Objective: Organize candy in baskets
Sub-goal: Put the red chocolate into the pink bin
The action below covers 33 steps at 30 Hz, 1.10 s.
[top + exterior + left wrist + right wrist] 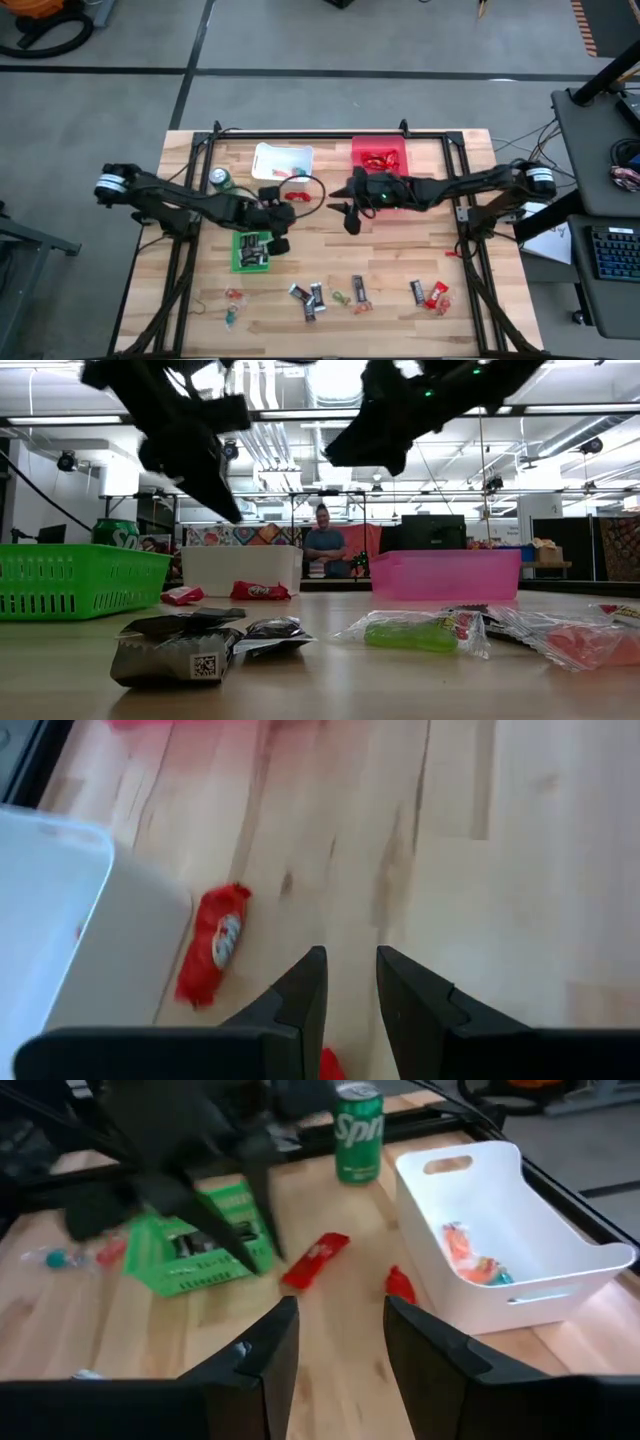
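So far you're only partway through: the white basket (505, 1240) holds a few orange and clear sweets, the red basket (379, 156) some red pieces, and the green basket (251, 250) dark mini bars, while a row of loose candy (318, 296) lies along the counter's (400, 260) near edge and two red bars (314, 1260) sit beside the white basket. Your left gripper (349, 982) hovers above those bars, fingers slightly apart and empty; your right gripper (340, 1342) hangs near the red basket, fingers apart, empty. The green can (357, 1132) reads "Sprite"; the bar wrappers aren't legible.
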Available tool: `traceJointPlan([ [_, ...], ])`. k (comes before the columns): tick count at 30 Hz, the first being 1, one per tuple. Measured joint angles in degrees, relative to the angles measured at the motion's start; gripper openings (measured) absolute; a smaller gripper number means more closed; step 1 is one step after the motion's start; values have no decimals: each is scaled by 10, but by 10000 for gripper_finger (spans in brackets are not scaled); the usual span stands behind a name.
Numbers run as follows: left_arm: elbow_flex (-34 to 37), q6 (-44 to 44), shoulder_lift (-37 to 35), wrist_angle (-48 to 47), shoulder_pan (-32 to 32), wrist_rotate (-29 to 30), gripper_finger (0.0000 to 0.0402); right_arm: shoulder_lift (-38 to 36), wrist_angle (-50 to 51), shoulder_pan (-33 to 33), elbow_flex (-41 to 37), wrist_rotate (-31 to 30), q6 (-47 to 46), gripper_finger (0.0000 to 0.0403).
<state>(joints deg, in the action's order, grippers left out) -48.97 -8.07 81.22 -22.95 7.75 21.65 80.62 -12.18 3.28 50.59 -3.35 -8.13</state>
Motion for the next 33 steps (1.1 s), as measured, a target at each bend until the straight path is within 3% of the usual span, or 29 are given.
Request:
traceJointPlan([
  [7,0,91,90,69,-45,9,106,-26,-32,-32,-46,-44,-17,139],
  [12,0,114,142,80,-68,107,134,-27,-32,-43,-49,-46,-24,137],
  [17,-1,136,177,103,-86,106,144,-27,-33,-50,-49,-53,-23,137],
  [27,-1,138,208,114,-123,108,130,-26,-31,-53,-49,-58,-24,137],
  [33,-1,135,209,114,-128,78,81,-26,-31,-56,-49,-58,-22,137],
])
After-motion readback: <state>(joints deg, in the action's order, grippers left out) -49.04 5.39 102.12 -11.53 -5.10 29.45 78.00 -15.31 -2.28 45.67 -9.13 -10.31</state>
